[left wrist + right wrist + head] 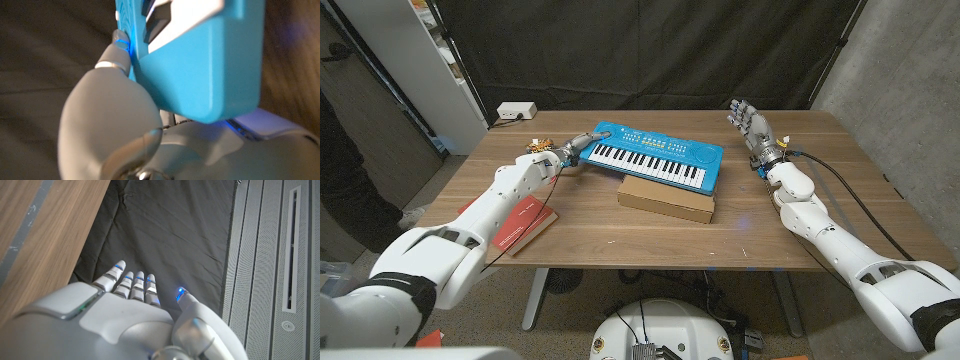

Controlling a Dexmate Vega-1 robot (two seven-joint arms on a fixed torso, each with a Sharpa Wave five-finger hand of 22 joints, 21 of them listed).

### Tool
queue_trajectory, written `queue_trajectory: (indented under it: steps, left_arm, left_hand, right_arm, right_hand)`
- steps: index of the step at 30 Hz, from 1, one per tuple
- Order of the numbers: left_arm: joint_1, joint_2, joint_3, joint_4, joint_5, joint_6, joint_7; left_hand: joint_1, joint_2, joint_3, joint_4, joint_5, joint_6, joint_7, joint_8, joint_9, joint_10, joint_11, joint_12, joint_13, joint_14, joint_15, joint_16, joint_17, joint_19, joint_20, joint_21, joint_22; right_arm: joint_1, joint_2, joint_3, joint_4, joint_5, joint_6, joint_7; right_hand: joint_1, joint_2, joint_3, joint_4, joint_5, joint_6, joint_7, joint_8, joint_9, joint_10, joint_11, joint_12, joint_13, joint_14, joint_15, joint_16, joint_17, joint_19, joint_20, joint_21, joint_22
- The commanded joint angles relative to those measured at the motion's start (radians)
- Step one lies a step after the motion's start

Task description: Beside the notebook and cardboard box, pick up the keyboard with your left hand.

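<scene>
Keyboard (pixel 655 158), blue, lies partly atop the cardboard box (pixel 665 203), its far-left end grasped by the left hand (pixel 582 147); the red notebook (pixel 525 222) lies left of the box, and the right hand (pixel 750 122) is raised, fingers spread and holding nothing. Left wrist view: fingers (pixel 120 42) clamp the keyboard's (pixel 200 60) blue edge. Right wrist view: right hand (pixel 130 315) extended, released.

White box (pixel 517 110), perhaps a power adapter, at the table's (pixel 620 225) far edge.

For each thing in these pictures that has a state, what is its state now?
keyboard: gripped at its left end, right part resting on the cardboard box.
left hand: holds the keyboard's end.
right hand: open, fingers apart, holds nothing.
cardboard box: closed, on the table, under the keyboard.
notebook: closed, lying on the table.
</scene>
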Motion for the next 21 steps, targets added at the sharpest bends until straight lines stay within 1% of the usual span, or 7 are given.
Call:
queue_trajectory:
  steps: [1, 8, 14, 21]
  left_arm:
    - [0.064, 0.010, -0.026, -0.118, -0.068, -0.035, 0.089]
    - [0.084, 0.014, -0.030, -0.151, -0.090, -0.041, 0.112]
    - [0.111, 0.017, -0.042, -0.188, -0.109, -0.064, 0.131]
    - [0.155, 0.013, -0.059, -0.237, -0.121, -0.125, 0.157]
  left_hand:
    - [0.225, 0.208, -0.004, -0.003, 0.006, 0.259, -0.003, 0.001, -0.002, 0.105, -0.088, 0.006, 0.006, 0.154, -0.152, 0.007, 0.007, 0.010, -0.032, 0.012, 0.002]
    - [0.229, 0.205, -0.004, -0.003, 0.006, 0.263, -0.001, -0.001, -0.003, 0.105, -0.083, 0.003, 0.009, 0.160, -0.151, 0.008, 0.010, 0.010, -0.031, 0.022, 0.002]
    - [0.231, 0.204, -0.004, -0.002, 0.006, 0.266, -0.001, -0.002, -0.003, 0.108, -0.084, 0.002, 0.013, 0.164, -0.150, 0.008, 0.013, 0.009, -0.031, 0.031, 0.002]
    - [0.232, 0.201, -0.005, -0.001, 0.006, 0.268, 0.000, -0.004, -0.003, 0.112, -0.083, 0.001, 0.016, 0.165, -0.149, 0.007, 0.015, 0.006, -0.031, 0.040, 0.002]
  right_arm:
    - [-0.023, -0.017, 0.004, -0.049, -0.008, -0.011, -0.024]
    - [-0.037, -0.031, 0.006, -0.084, -0.016, -0.021, -0.040]
    - [-0.049, -0.039, 0.008, -0.105, -0.018, -0.026, -0.046]
    - [-0.065, -0.049, 0.011, -0.133, -0.021, -0.033, -0.058]
  right_hand:
    - [0.009, 0.059, 0.007, 0.001, 0.006, 0.009, 0.000, 0.000, 0.006, 0.010, -0.001, 0.000, 0.003, 0.012, 0.000, 0.002, 0.001, -0.004, -0.087, 0.001, 0.002]
    - [0.010, 0.060, 0.009, 0.000, 0.006, 0.009, 0.000, 0.000, 0.006, 0.010, -0.002, 0.000, 0.003, 0.012, -0.001, 0.002, 0.001, -0.004, -0.088, 0.001, 0.002]
    - [0.010, 0.060, 0.010, 0.000, 0.006, 0.009, 0.000, 0.000, 0.006, 0.011, -0.002, 0.000, 0.003, 0.013, -0.001, 0.002, 0.001, -0.004, -0.090, 0.001, 0.002]
    - [0.011, 0.061, 0.011, -0.001, 0.006, 0.010, 0.000, 0.000, 0.006, 0.010, -0.003, -0.001, 0.003, 0.013, -0.002, 0.001, 0.001, -0.005, -0.091, 0.001, 0.002]
